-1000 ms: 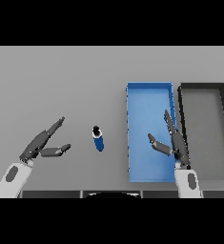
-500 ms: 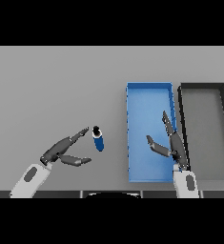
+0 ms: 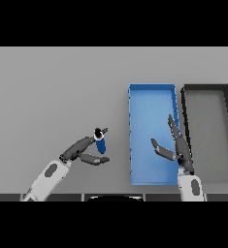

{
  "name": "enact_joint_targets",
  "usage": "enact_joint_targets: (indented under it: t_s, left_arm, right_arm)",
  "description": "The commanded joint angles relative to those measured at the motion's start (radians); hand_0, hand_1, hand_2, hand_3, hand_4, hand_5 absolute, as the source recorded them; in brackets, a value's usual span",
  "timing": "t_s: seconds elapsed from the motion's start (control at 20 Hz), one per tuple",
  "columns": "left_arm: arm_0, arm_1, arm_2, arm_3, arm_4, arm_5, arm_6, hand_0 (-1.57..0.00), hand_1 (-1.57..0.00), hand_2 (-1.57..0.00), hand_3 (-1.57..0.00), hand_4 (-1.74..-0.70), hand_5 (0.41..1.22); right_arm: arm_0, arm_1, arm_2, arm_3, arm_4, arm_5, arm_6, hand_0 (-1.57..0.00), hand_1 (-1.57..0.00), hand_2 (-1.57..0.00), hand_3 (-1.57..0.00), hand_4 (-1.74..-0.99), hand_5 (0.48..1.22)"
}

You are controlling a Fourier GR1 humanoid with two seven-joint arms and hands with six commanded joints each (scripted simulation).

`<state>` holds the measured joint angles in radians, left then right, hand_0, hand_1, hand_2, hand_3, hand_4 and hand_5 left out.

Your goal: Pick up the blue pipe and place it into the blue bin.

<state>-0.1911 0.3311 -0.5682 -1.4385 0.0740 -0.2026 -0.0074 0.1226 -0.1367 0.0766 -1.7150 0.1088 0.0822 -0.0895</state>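
A short blue pipe with a dark open end lies on the grey table, left of the blue bin. My left hand is right beside it, fingers straight and reaching past its far side, thumb spread below it; nothing is gripped. My right hand hovers open over the bin's near right part, fingers pointing away from me.
A dark grey bin stands directly right of the blue bin, their walls almost touching. Both bins hold nothing. The grey table stretches to the left and far side.
My left hand has moved right and forward, from well left of the pipe to touching distance. The right hand has barely shifted. The pipe stays where it was.
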Motion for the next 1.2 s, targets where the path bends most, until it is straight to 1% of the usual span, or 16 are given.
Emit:
enact_joint_targets:
  t_s: [0.0, 0.1, 0.2, 0.25, 0.3, 0.35, 0.4, 0.45, 0.55, 0.6, 0.75, 0.8, 1.0, 1.05, 1.1, 1.15]
  left_arm:
    - [-0.008, -0.010, -0.003, 0.019, -0.016, 0.007, -0.034, 0.00, 0.00, 0.00, 0.00, -1.08, 0.442]
    - [-0.024, -0.043, 0.001, 0.065, -0.007, -0.002, -0.063, 0.00, 0.00, 0.00, 0.00, -1.08, 0.459]
    - [-0.044, -0.077, 0.007, 0.085, 0.018, -0.013, -0.085, 0.00, 0.00, -0.02, -0.02, -1.11, 0.507]
    - [-0.048, -0.103, 0.011, 0.099, 0.026, -0.004, -0.085, 0.00, -0.03, -0.11, -0.10, -1.14, 0.550]
    - [-0.050, -0.112, 0.029, 0.112, 0.052, -0.007, -0.091, -0.02, -0.16, -0.29, -0.26, -1.21, 0.607]
    - [-0.050, -0.124, 0.045, 0.119, 0.081, -0.014, -0.091, -0.19, -0.35, -0.48, -0.52, -1.25, 0.730]
    - [-0.048, -0.144, 0.048, 0.131, 0.086, 0.001, -0.089, -0.44, -0.59, -0.70, -0.72, -1.35, 0.828]
    - [-0.035, -0.155, 0.040, 0.135, 0.072, 0.016, -0.100, -0.67, -0.79, -0.87, -0.88, -1.42, 0.906]
    - [-0.029, -0.169, 0.038, 0.131, 0.070, 0.029, -0.112, -0.99, -1.07, -1.12, -1.10, -1.53, 1.020]
    - [-0.024, -0.166, 0.033, 0.128, 0.064, 0.038, -0.123, -1.11, -1.17, -1.21, -1.16, -1.57, 1.060]
    - [-0.022, -0.161, 0.010, 0.103, 0.026, 0.077, -0.144, -1.33, -1.37, -1.39, -1.31, -1.65, 1.139]
    - [-0.018, -0.161, 0.007, 0.088, 0.028, 0.079, -0.158, -1.38, -1.41, -1.42, -1.34, -1.67, 1.155]
    - [-0.033, -0.165, 0.005, 0.024, 0.043, 0.079, -0.200, -1.49, -1.50, -1.51, -1.42, -1.71, 1.194]
    - [-0.044, -0.168, 0.001, 0.010, 0.045, 0.075, -0.189, -1.51, -1.52, -1.52, -1.43, -1.71, 1.199]
    - [-0.047, -0.169, -0.006, -0.032, 0.048, 0.075, -0.194, -1.52, -1.53, -1.53, -1.43, -1.71, 1.204]
    - [-0.054, -0.172, -0.013, -0.054, 0.053, 0.071, -0.180, -1.53, -1.54, -1.54, -1.44, -1.72, 1.207]
  right_arm:
    - [0.011, 0.003, 0.005, 0.012, -0.003, 0.010, -0.017, 0.00, 0.00, 0.00, 0.00, -1.265, 0.597]
    - [-0.009, -0.004, -0.006, 0.009, -0.011, 0.008, -0.002, 0.00, 0.00, 0.00, 0.00, -1.264, 0.598]
    - [-0.008, 0.002, -0.008, 0.018, -0.011, 0.005, -0.007, 0.00, 0.00, 0.00, 0.00, -1.267, 0.600]
    - [-0.007, 0.003, -0.005, 0.010, -0.011, 0.005, -0.008, 0.00, 0.00, 0.00, 0.00, -1.266, 0.601]
    - [-0.010, 0.002, -0.006, 0.016, -0.007, 0.003, -0.011, 0.00, 0.00, 0.00, 0.00, -1.261, 0.600]
    - [0.000, -0.005, -0.009, 0.011, -0.013, 0.010, -0.020, 0.00, 0.00, 0.00, 0.00, -1.260, 0.600]
    - [-0.009, -0.002, -0.004, 0.016, -0.003, 0.005, -0.012, 0.00, 0.00, 0.00, 0.00, -1.259, 0.602]
    - [0.003, -0.006, -0.005, 0.007, -0.004, 0.008, -0.024, 0.00, 0.00, 0.00, 0.00, -1.259, 0.605]
    - [-0.005, -0.001, -0.006, 0.011, -0.011, 0.008, -0.015, 0.00, 0.00, 0.00, 0.00, -1.262, 0.611]
    - [-0.008, -0.003, -0.007, 0.013, -0.008, 0.006, -0.018, 0.00, 0.00, 0.00, 0.00, -1.259, 0.614]
    - [-0.014, 0.001, -0.002, 0.021, 0.000, 0.004, -0.011, 0.00, 0.00, 0.00, 0.00, -1.255, 0.616]
    - [-0.010, -0.014, -0.012, 0.019, -0.007, 0.010, -0.017, 0.00, 0.00, 0.00, 0.00, -1.252, 0.619]
    - [-0.031, -0.001, -0.001, 0.029, 0.002, 0.006, -0.006, 0.00, 0.00, 0.00, 0.00, -1.248, 0.627]
    - [-0.017, -0.011, -0.008, 0.017, -0.004, 0.010, -0.018, 0.00, 0.00, 0.00, 0.00, -1.249, 0.629]
    - [-0.023, -0.009, -0.005, 0.014, 0.005, 0.003, -0.009, 0.00, 0.00, 0.00, 0.00, -1.239, 0.629]
    - [-0.023, -0.011, -0.005, 0.020, 0.011, 0.002, -0.008, 0.00, 0.00, 0.00, 0.00, -1.228, 0.629]
